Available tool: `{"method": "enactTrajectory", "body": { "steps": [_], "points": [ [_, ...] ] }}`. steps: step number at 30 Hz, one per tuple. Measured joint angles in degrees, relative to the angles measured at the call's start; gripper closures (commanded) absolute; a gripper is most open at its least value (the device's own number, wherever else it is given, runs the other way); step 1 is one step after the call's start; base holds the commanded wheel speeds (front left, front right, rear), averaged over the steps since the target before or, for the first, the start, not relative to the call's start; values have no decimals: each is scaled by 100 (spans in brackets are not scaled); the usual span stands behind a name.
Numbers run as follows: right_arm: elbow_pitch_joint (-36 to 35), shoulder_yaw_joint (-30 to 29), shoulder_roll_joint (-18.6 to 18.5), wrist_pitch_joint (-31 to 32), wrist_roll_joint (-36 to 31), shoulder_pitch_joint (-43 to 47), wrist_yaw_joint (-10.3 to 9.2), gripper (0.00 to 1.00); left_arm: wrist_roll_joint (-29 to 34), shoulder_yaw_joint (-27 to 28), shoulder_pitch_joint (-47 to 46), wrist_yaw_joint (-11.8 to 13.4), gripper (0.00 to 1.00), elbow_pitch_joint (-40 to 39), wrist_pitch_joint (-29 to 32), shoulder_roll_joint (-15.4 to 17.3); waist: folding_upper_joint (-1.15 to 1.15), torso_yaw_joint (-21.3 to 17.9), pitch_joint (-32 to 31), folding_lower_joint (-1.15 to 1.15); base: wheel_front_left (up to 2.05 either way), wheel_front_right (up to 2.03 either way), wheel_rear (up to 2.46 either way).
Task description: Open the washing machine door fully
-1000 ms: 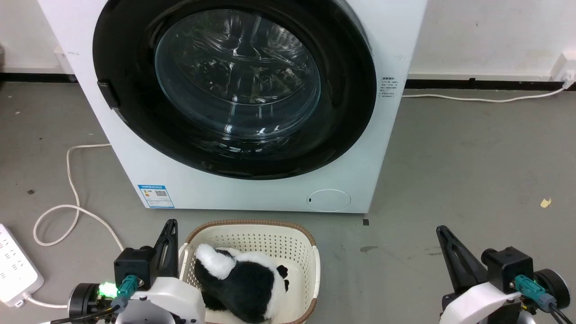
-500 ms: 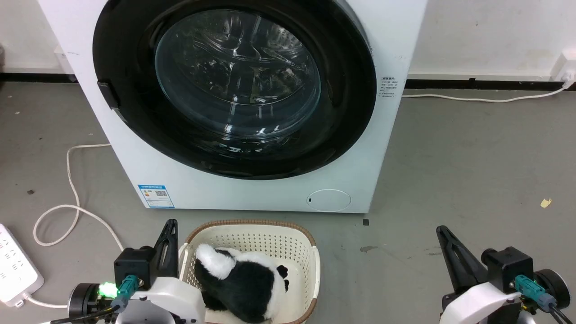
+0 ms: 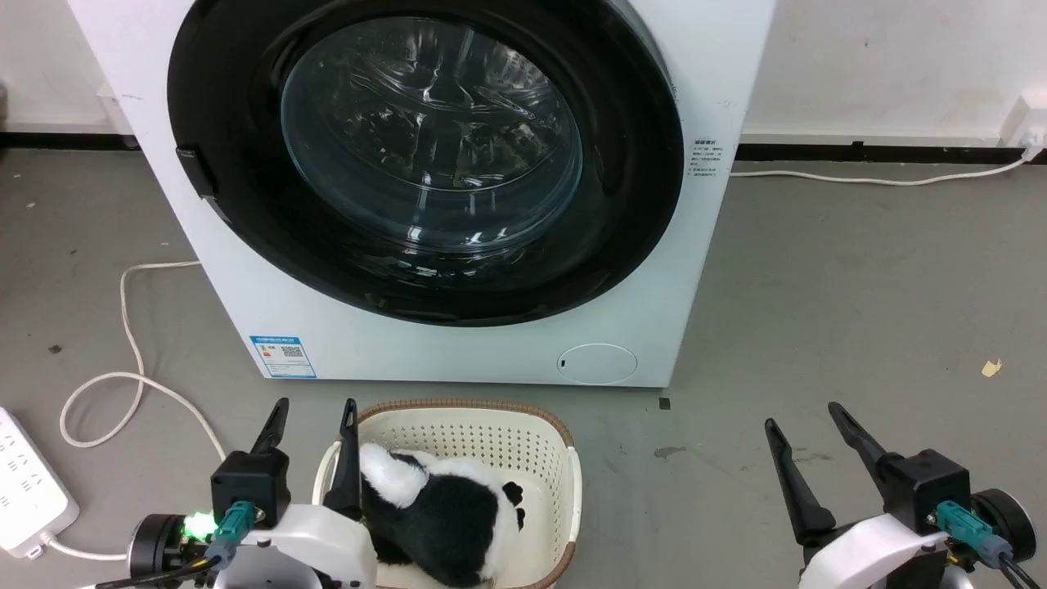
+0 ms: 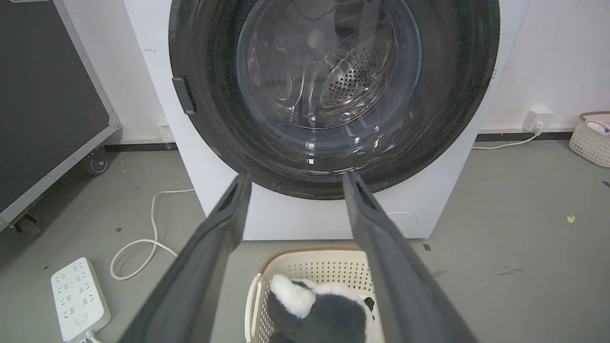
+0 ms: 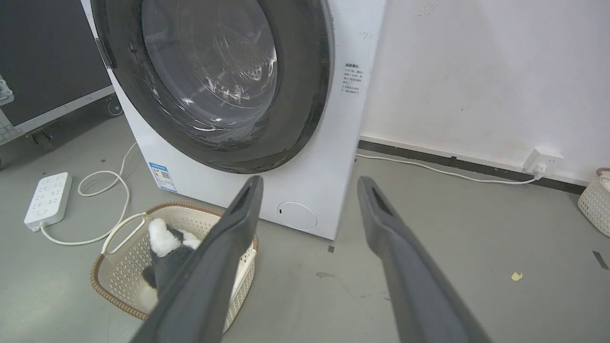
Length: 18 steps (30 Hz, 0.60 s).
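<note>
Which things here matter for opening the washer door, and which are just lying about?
For the job: washing machine door, shut; left gripper and right gripper, both open, not touching it.

Lying about: basket, plush toy inside it, power strip, white cord on the floor.

Floor: smooth grey concrete floor (image 3: 859,286), scuffed, with one dark stain (image 3: 669,451) and a small yellow scrap (image 3: 992,369).

Back: plain white painted wall (image 3: 883,57), black skirting strip (image 3: 900,153) along its foot. White wall socket (image 5: 542,159) low at right; thin white cable (image 3: 891,183) runs from it along the floor.

Left: white multi-socket power strip (image 4: 80,299) lies flat, its white cord (image 3: 123,286) looped beside it. Large black metal-framed panel (image 4: 43,95) stands on castors.

Light even and soft.
</note>
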Motion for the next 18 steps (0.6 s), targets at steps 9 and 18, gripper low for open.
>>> {"method": "enactTrajectory", "body": {
  "steps": [9,18],
  "points": [
    [-16,9,-1,-93,52,10,0,0,-80,-79,0,0,0,19,-103,0,0,-9,28,0,0,0,0],
    [-46,-4,-49,-230,203,-9,0,0,-109,-164,-35,-2,0,21,-247,0,0,39,186,1,0,0,0]
  ]
}}
